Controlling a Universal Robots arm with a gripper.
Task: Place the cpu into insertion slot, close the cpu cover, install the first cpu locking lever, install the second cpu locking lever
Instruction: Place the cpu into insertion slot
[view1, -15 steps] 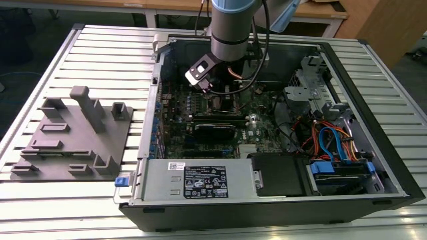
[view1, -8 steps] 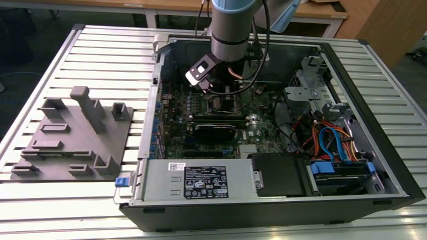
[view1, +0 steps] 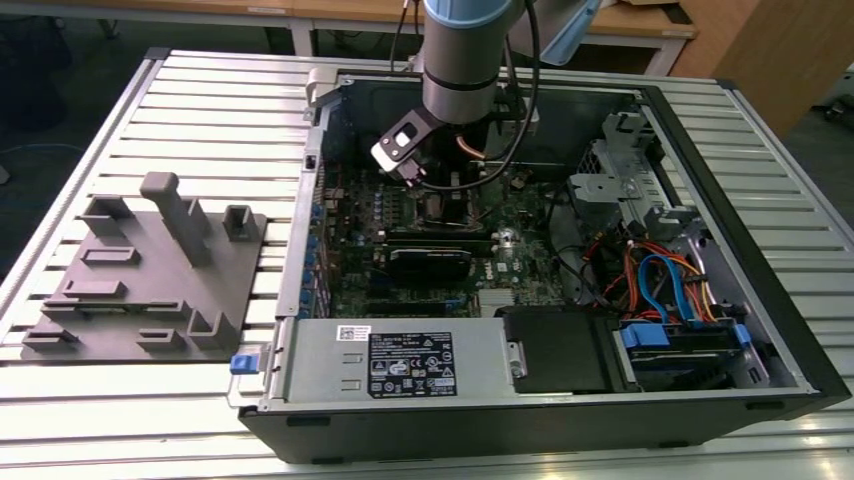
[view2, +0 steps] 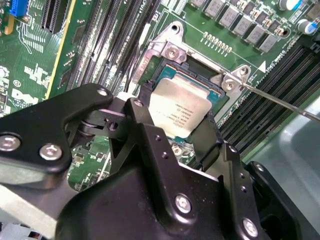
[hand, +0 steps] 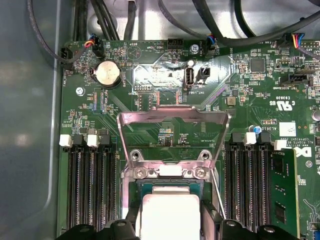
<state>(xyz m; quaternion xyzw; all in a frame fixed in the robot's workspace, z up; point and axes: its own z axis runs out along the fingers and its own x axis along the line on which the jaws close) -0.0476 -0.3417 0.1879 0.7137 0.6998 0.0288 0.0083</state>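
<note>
- Currently the black two-fingered gripper (view2: 177, 117) is clamping the small square silver-topped cpu (view2: 182, 110) by two opposite edges; the chip is sitting over the dark square silver-rimmed insertion slot (view2: 194, 70); whether it is fully seated I cannot tell.
- In the first wrist view the thin silver cpu cover frame (hand: 150, 116) is standing raised beyond the slot, clear of the fingers (hand: 131, 225).
- A thin silver lever rod (view2: 280, 102) is slanting away just beside one socket corner; long black memory slots (hand: 90, 190) are flanking the socket on both sides.
- In the exterior view the pale blue-grey arm (view1: 461, 40) is reaching into the open black computer case (view1: 561, 435); coloured cables (view1: 654, 280) are bunching toward the exterior view's right; a grey moulded fixture tray (view1: 140, 270) is lying well apart on the slatted metal table (view1: 200, 90).
</note>
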